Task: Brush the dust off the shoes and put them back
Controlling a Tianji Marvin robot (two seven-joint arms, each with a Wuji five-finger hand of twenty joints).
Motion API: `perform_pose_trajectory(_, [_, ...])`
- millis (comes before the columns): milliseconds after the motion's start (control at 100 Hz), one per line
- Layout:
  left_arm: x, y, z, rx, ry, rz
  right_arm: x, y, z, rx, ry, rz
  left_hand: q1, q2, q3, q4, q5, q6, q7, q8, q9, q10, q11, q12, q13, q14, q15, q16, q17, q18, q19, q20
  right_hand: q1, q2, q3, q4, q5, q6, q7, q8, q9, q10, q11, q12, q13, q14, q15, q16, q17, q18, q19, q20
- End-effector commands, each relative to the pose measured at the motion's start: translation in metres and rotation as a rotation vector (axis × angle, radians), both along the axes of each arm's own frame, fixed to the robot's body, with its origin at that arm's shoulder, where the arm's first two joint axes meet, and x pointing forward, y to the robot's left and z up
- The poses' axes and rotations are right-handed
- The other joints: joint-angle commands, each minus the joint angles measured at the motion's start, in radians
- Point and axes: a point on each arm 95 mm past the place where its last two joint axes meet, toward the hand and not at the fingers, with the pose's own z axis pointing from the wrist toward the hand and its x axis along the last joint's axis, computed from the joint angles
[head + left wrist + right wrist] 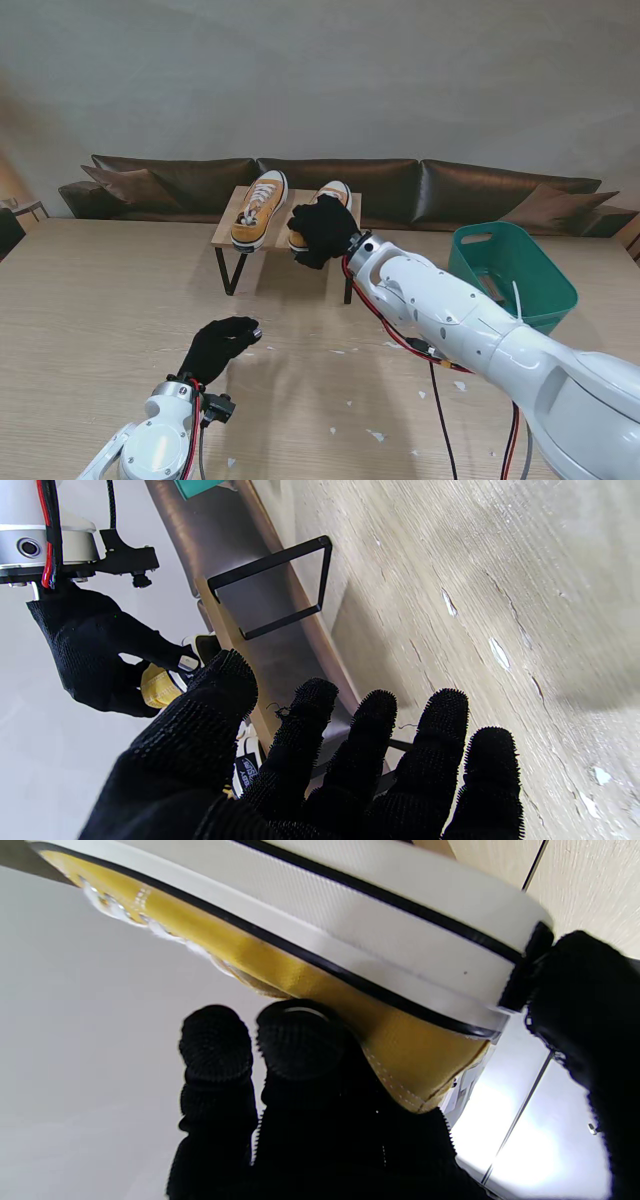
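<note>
Our right hand [322, 232] grasps the heel of the right shoe [333, 192] on the rack [228, 238], upper centre of the frame, fingers wrapped round its yellow canvas. The left shoe [259, 208] sits just beside it. Our left hand [219, 346] hovers released, fingers spread, lower left over the table [90, 310].

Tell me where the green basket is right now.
In the stand view the green basket sits on the table's far right, just beyond the right arm, with the shoe rack to its left and the brown sofa behind it.
</note>
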Motion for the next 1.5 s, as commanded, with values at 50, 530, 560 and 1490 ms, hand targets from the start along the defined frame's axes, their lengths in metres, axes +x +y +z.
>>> perform_pose_trajectory(50, [-0.001, -0.003, -0.002, -0.008, 0.014, -0.021, 0.001, -0.004, 0.0, -0.014, 0.001, -0.017, 0.0, 0.033, -0.018, 0.028, 0.022, -0.016, -0.006, 0.002, -0.022, -0.002, -0.003, 0.001, -0.041, 0.01, 0.011, 0.003, 0.01, -0.007, -0.029, 0.02, 0.041, -0.027, 0.067, 0.035, -0.078, -0.052, 0.125, -0.047, -0.065, -0.033, 0.009, -0.028, -0.032, -0.006, 0.021, -0.005, -0.047, 0.027, 0.009, -0.001])
perform_pose_trajectory(530, [-0.001, -0.001, -0.004, -0.008, 0.015, -0.029, -0.005, -0.01, 0.003, -0.043, 0.001, -0.062, 0.001, 0.032, -0.02, 0.029, 0.025, -0.01, -0.005, 0.002, -0.015, 0.002, -0.001, 0.002, -0.038, 0.01, 0.013, 0.004, 0.012, -0.006, -0.028, 0.021, 0.041, -0.027, 0.046, 0.077, -0.349, 0.004, -0.115, -0.23, -0.186, -0.009, -0.024, -0.075, -0.1, 0.012, 0.012, -0.023, -0.103, 0.04, 0.014, 0.009])
perform_pose_trajectory(560, [-0.001, -0.001, -0.004, -0.008, 0.014, -0.031, -0.005, -0.01, 0.003, -0.044, 0.001, -0.064, 0.001, 0.032, -0.02, 0.029, 0.023, -0.011, -0.005, 0.002, -0.015, 0.002, -0.001, 0.002, -0.038, 0.01, 0.013, 0.004, 0.013, -0.005, -0.028, 0.021, 0.033, -0.024, 0.042, 0.076, -0.365, 0.008, -0.141, -0.249, -0.194, -0.009, -0.025, -0.079, -0.104, 0.012, 0.011, -0.025, -0.106, 0.039, 0.014, 0.009])
perform_pose_trajectory(1490, [-0.001, 0.003, -0.007, -0.008, 0.017, -0.04, -0.01, -0.018, 0.011, -0.013, 0.074, -0.1, 0.001, 0.032, -0.023, 0.029, 0.021, -0.011, -0.006, 0.002, -0.016, 0.001, -0.002, 0.002, -0.039, 0.011, 0.012, 0.003, 0.012, -0.005, -0.029, 0.022, -0.216, 0.149, -0.085, 0.065, -0.745, 0.097, -0.504, -0.681, -0.493, 0.043, -0.175, -0.241, -0.35, 0.102, -0.175, -0.094, -0.277, 0.071, -0.058, 0.028])
